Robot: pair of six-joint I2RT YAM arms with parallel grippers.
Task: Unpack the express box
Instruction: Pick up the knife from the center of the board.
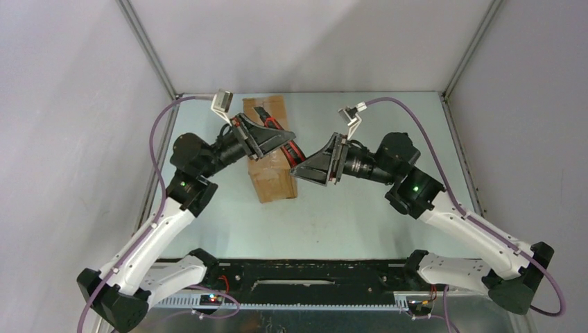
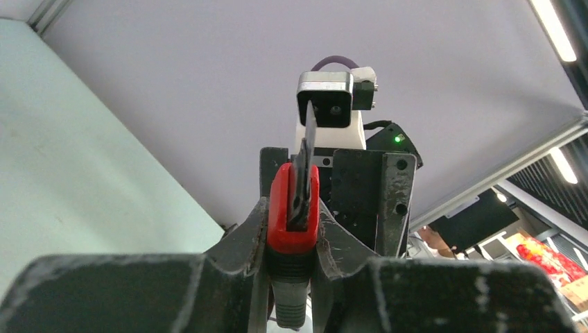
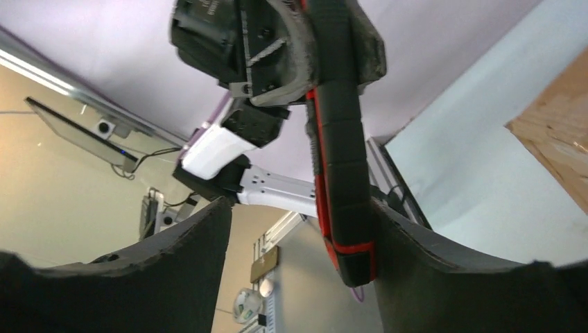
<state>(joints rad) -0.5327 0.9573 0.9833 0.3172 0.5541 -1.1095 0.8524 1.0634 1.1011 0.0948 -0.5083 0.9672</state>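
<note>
The express box (image 1: 273,182), a brown carton, lies on the table under both grippers; one brown corner of the express box (image 3: 555,146) shows in the right wrist view. My left gripper (image 1: 280,139) is shut on a red-handled utility knife (image 2: 294,208), its blade (image 2: 309,132) out and pointing away from the right arm. My right gripper (image 3: 298,222) is open, and the knife's black and red handle end (image 3: 344,180) hangs between its fingers, close against the right finger (image 3: 444,277). The left gripper (image 2: 294,232) clamps the red handle from both sides.
The pale green table (image 1: 360,208) is ringed by grey walls with metal corner posts (image 1: 147,48). The right arm's wrist camera (image 2: 331,105) faces the left one at close range. Purple cables (image 1: 161,132) loop off both wrists.
</note>
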